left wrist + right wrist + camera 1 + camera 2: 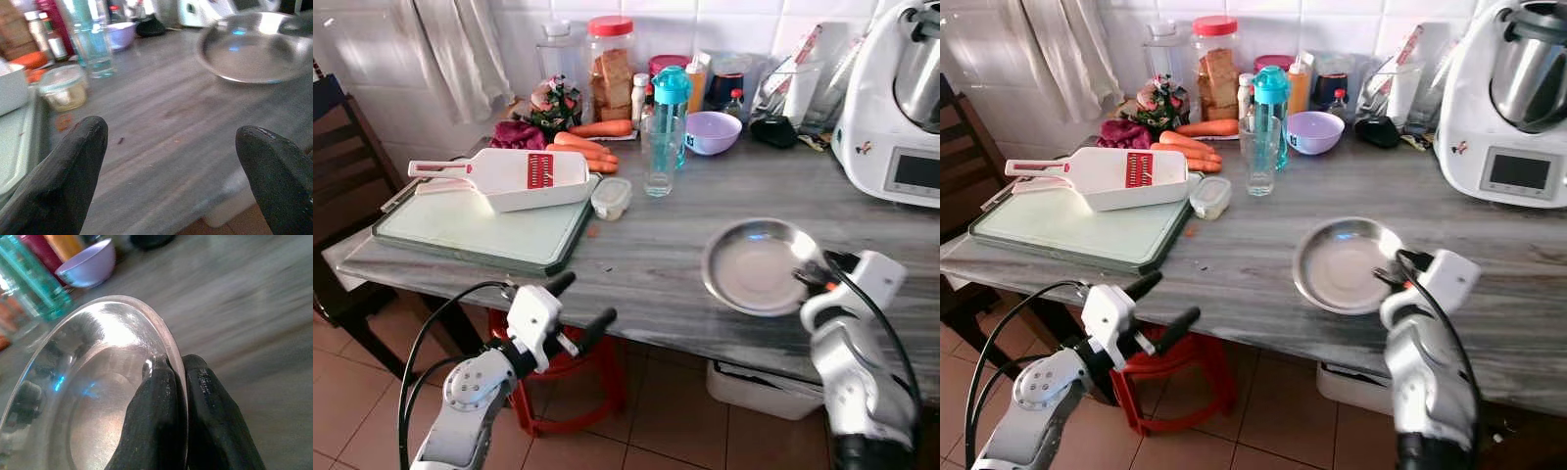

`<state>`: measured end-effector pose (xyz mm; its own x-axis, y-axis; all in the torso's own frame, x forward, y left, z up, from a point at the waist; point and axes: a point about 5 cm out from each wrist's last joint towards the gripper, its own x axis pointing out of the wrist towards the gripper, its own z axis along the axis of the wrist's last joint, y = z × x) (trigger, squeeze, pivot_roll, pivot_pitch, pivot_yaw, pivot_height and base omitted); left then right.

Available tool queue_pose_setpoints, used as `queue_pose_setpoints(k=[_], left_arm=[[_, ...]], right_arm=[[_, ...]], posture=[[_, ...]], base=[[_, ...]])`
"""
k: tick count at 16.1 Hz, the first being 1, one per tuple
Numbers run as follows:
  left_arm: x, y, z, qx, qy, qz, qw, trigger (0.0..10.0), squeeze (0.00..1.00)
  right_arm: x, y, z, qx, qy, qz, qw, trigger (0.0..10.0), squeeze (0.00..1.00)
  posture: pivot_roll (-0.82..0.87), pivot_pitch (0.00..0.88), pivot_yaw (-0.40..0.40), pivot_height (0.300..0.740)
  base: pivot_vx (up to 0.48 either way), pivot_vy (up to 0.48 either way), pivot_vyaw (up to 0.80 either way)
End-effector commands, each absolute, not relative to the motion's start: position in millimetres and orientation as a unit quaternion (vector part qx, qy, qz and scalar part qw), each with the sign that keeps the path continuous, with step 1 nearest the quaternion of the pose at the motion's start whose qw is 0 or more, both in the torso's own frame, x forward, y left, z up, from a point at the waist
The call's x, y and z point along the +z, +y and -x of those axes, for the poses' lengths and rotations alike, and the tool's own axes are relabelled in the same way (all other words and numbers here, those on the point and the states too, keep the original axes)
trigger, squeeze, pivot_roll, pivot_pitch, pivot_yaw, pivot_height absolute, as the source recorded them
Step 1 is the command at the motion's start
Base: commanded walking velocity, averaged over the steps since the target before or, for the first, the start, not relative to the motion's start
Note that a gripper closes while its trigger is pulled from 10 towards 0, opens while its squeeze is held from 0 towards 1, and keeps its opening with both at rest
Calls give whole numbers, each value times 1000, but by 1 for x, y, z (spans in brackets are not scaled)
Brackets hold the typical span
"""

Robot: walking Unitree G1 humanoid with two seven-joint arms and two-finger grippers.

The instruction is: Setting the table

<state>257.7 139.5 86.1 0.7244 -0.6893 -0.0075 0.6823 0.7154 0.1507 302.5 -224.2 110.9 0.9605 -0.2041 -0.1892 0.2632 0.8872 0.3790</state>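
Observation:
A round steel plate is held just above the front part of the grey marble table. My right gripper is shut on the plate's right rim, one finger inside the rim and one outside. My left gripper hangs open in front of the table's edge, below the green cutting board, with nothing between its fingers. A clear glass stands mid-table, and a lilac bowl sits behind it.
A white slicer rests on the cutting board beside a small lidded tub. Carrots, jars and a teal bottle crowd the back. A white kitchen machine stands far right. A dark chair is left, a red stool under the table.

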Motion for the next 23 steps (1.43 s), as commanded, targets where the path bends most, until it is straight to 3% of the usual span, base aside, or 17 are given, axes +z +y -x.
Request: queue_pose_setpoints(k=[1,5,13,14,23], left_arm=[[87,138,-257,-383,-28,-84,919,10000,0],[88,137,-258,-382,-29,-80,920,10000,0],[88,136,-259,-391,-30,-85,916,10000,0],[87,135,-259,-392,-30,-84,916,10000,0],[80,132,-254,-419,-9,-83,904,10000,0]], right_arm=[[111,-217,-307,-105,77,-213,968,10000,0],[104,-204,-316,-101,107,-270,952,10000,0],[94,-183,-317,-65,163,-279,944,10000,0],[94,-184,-316,-68,161,-280,944,10000,1000],[104,-194,-315,-84,128,-226,962,10000,1000]], posture=[[-20,0,43,740],[-9,0,47,740],[-3,0,51,740],[-4,0,50,740],[-7,0,49,740]], base=[[0,0,0],[0,0,0],[0,0,0],[0,0,0],[0,0,0]])
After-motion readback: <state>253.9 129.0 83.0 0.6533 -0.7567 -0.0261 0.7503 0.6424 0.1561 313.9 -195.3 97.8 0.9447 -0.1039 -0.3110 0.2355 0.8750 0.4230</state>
